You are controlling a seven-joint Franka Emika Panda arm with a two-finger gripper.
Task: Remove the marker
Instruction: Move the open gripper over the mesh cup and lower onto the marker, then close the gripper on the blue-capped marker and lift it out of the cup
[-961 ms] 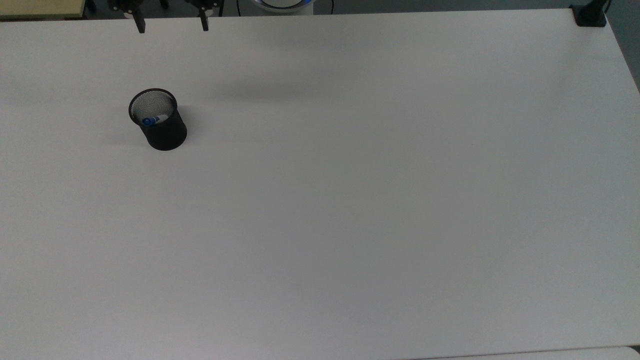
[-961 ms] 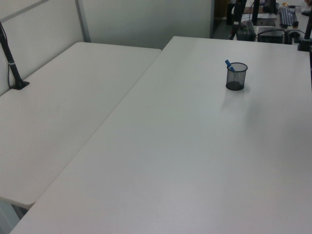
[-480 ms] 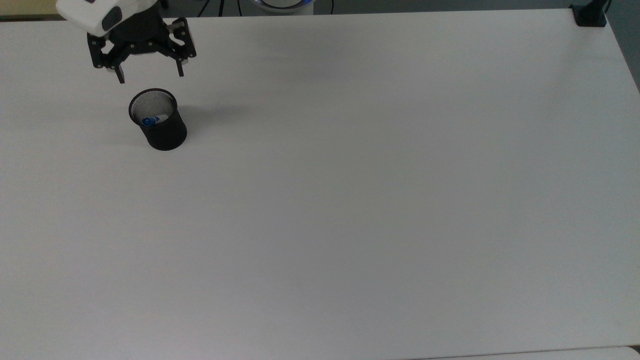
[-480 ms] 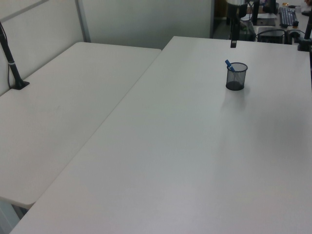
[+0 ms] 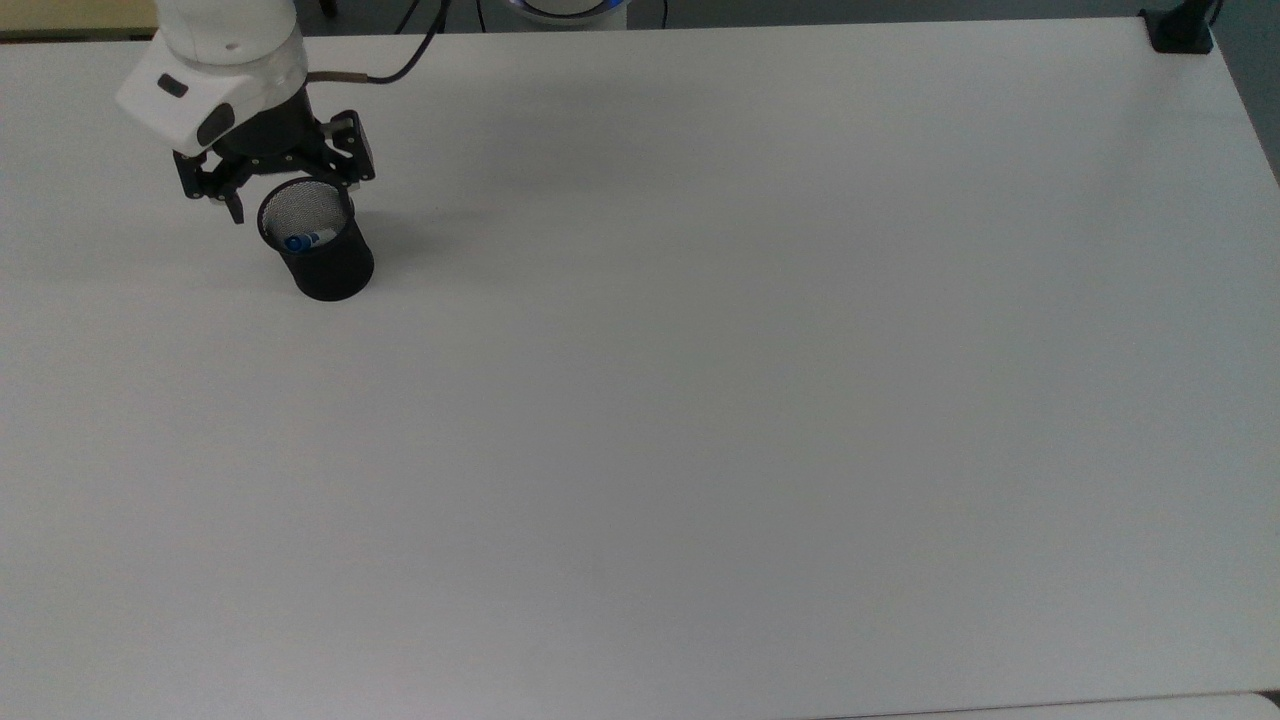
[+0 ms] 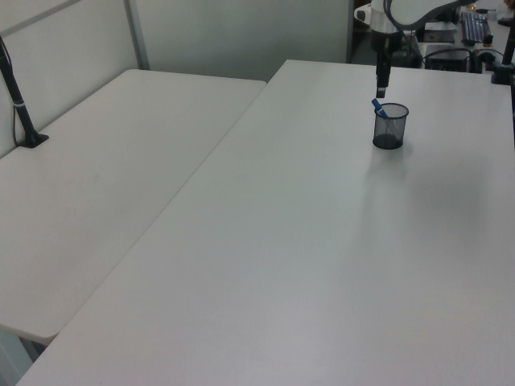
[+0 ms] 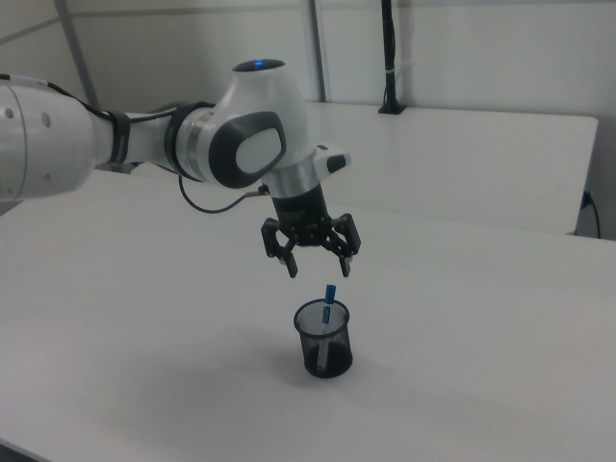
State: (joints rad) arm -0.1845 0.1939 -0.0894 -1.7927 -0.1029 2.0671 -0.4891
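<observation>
Marker: you have the marker standing in the black mesh cup, its blue cap poking up just past the rim and leaning against the wall of the cup.

Long axis: close to upright with a slight tilt. In the top view the marker shows nearly end-on, cap towards the top view's left, barrel running towards the top view's right.

Cup: it stands on the table near the top view's upper left corner, with nothing else beside it.

Jaws: the gripper hangs above the cup, its jaws spread wide and holding nothing.

Key relation: the cap sits below the jaws. In the right view it lies between the two fingers; in the top view the gripper sits a little towards the top view's upper edge from the cap. You likely need a small shift the other way before a straight descent, so the fingers straddle the cap and miss the rim.

Left view: the gripper is just above the marker's cap.

Hidden: the lower barrel is behind the mesh. One finger partly masks the cup rim in the top view, so exact clearance from the rim is hard to judge.
</observation>
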